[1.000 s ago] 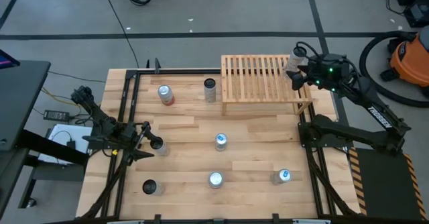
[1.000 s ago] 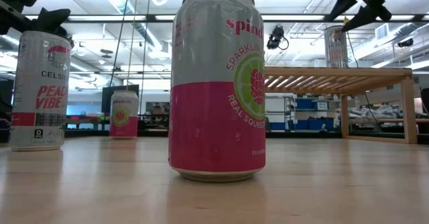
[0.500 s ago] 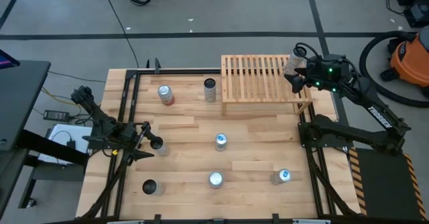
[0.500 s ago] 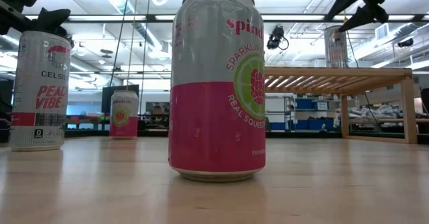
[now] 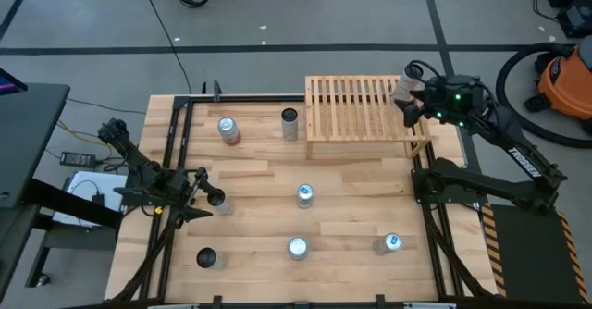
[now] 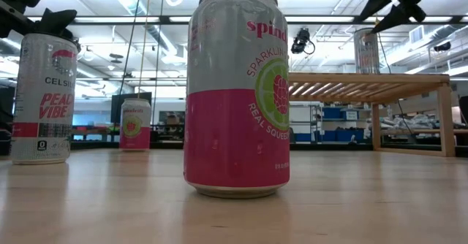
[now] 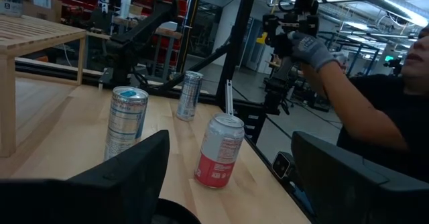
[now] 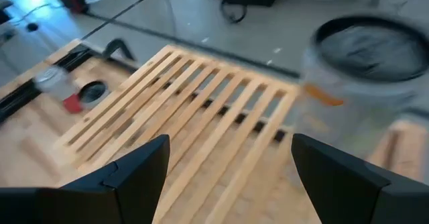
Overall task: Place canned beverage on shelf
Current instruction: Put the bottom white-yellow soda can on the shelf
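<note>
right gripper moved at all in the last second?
Barely: the right gripper sits by the can on the shelf's right end, edged slightly up off it in the low view.

Can (image 5: 405, 88): silver body, upright, standing on shelf (image 5: 356, 105) at its right end, just beside right hand (image 5: 413, 104), fingers spread and apart from it. In low view, can (image 6: 366, 51) stands on shelf top (image 6: 365, 78). Shelf: light wood, slatted, low, rectangular, just below right hand.
</note>
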Motion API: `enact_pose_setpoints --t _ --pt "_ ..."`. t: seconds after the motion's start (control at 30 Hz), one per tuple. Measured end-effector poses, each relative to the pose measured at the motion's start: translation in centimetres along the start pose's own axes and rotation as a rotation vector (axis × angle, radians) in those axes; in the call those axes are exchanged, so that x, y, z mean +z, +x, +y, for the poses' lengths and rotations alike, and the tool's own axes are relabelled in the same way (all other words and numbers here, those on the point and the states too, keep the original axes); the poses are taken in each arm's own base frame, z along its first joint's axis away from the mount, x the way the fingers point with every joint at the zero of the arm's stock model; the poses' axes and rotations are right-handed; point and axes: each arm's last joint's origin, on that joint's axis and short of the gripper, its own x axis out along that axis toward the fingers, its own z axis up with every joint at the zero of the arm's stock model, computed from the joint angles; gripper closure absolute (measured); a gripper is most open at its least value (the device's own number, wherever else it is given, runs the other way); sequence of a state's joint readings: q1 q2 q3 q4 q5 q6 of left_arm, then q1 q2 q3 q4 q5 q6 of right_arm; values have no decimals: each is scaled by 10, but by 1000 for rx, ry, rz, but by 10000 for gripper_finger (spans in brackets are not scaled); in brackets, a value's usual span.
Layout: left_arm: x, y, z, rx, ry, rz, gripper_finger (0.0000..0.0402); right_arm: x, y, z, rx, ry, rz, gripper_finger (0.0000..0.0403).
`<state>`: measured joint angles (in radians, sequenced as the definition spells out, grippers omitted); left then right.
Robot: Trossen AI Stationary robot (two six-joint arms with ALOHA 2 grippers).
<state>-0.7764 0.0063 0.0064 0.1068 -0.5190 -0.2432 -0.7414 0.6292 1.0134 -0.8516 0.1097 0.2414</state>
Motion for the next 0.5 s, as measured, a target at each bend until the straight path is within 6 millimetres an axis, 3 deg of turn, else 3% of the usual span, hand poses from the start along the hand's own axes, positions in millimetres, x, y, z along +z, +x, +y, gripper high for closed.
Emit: enact_pose_setpoints --t 0.17,0.3,0.4,0.5 --pt "0 0 0 0 0 0 86 -1 -7 0 38 -84 -27 74" --pt "0 0 0 0 0 0 86 -1 -12 1 47 -90 -50 43" --pt "0 0 0 0 1 0 86 -3 -16 -1 11 -93 -63 11" --pt "0 0 0 0 1 0 86 -4 -18 -3 -45 -79 -74 14"
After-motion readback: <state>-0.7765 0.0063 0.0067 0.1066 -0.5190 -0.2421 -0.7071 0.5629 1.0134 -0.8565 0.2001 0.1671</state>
